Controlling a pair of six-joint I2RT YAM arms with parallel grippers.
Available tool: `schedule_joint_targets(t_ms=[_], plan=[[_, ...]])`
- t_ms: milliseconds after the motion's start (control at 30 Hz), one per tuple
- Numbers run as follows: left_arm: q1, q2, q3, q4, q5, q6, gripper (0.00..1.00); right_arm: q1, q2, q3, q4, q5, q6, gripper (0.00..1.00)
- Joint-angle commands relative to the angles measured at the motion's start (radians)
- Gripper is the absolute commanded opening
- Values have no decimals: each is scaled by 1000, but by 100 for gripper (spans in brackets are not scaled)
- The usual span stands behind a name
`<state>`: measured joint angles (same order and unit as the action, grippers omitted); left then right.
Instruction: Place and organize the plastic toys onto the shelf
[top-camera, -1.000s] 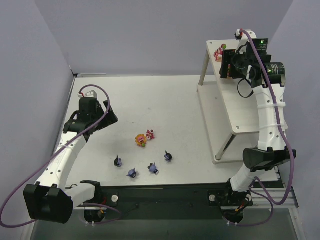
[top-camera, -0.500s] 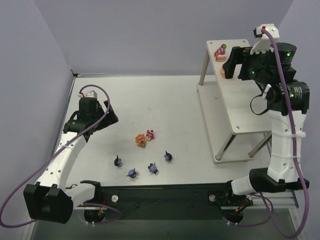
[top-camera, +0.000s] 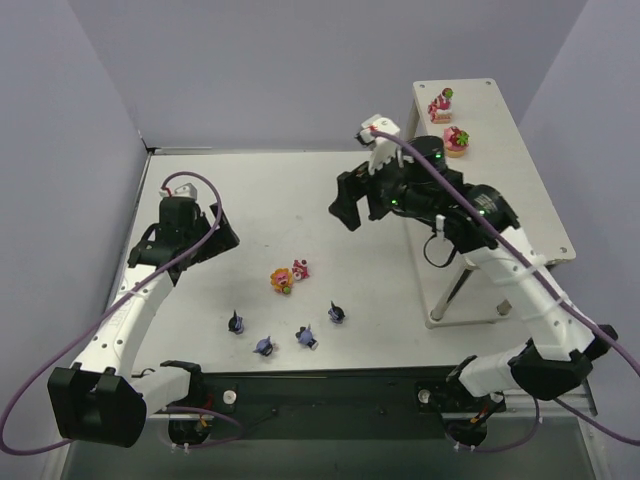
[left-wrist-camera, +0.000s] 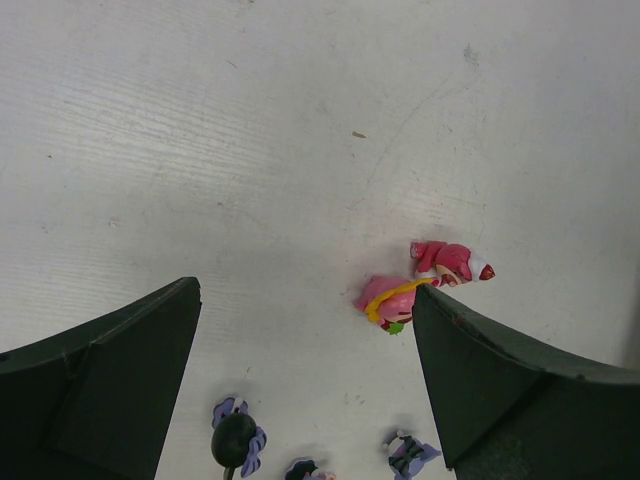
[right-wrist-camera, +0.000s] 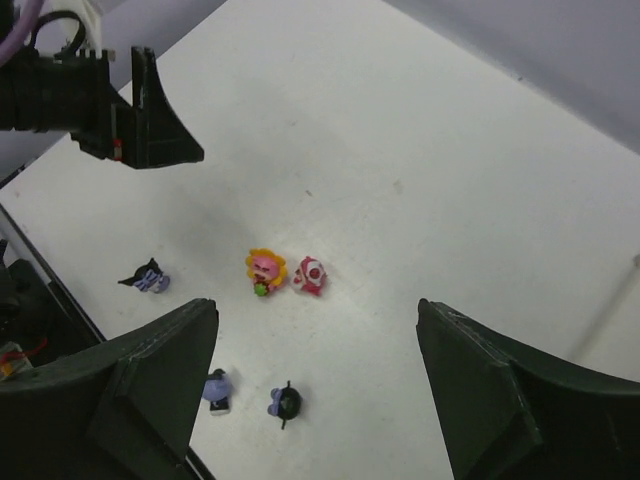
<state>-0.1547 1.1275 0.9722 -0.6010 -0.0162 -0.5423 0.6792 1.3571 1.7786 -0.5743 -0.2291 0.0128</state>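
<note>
The off-white shelf (top-camera: 505, 175) stands at the right. Two bright toys stand on its top board: a pink-red one (top-camera: 441, 104) and an orange-pink one (top-camera: 456, 141). On the table lie a yellow-pink flower toy (top-camera: 282, 281) (left-wrist-camera: 385, 300) (right-wrist-camera: 264, 270) and a pink-red toy (top-camera: 300, 268) (left-wrist-camera: 450, 262) (right-wrist-camera: 311, 275). Several dark blue-purple toys (top-camera: 307, 337) (left-wrist-camera: 235, 440) (right-wrist-camera: 285, 402) stand nearer the arms. My right gripper (top-camera: 350, 205) (right-wrist-camera: 318, 310) is open and empty, high over the table. My left gripper (top-camera: 215, 230) (left-wrist-camera: 305, 290) is open and empty, left of the toys.
Purple walls (top-camera: 60, 150) close the table at the left and back. The shelf's slim legs (top-camera: 440, 300) stand on the tabletop at the right. A black rail (top-camera: 320, 385) with the arm bases runs along the near edge. My left gripper also shows in the right wrist view (right-wrist-camera: 140, 110).
My right arm has swung from above the shelf's far end down and left over the table, its gripper empty. The orange-pink toy now stands free on the top board. The left arm hardly moved.
</note>
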Motion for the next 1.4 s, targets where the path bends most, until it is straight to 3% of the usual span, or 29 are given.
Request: schedule_joint_targets(t_ms=[0,200,367,567,800,1367], plan=[[0,-23,6,37,-1,-5,97,91,86,-96,103,-26,81,82],[1,-31,40,3,-51,10,97,206,252,-189,168,1,61,84],[1,-41,85,-45,-139,18,97,241,390,-166,206,-57,-35,85],[1,-40,97,-59,-153,25,97,238,531,-107,203,-150,-199,82],[10,-29,74,-31,-68,18,97,212,619,-100,203,-231,-393,76],[29,46,100,-13,4,18,97,122,804,67,166,-466,-527,75]])
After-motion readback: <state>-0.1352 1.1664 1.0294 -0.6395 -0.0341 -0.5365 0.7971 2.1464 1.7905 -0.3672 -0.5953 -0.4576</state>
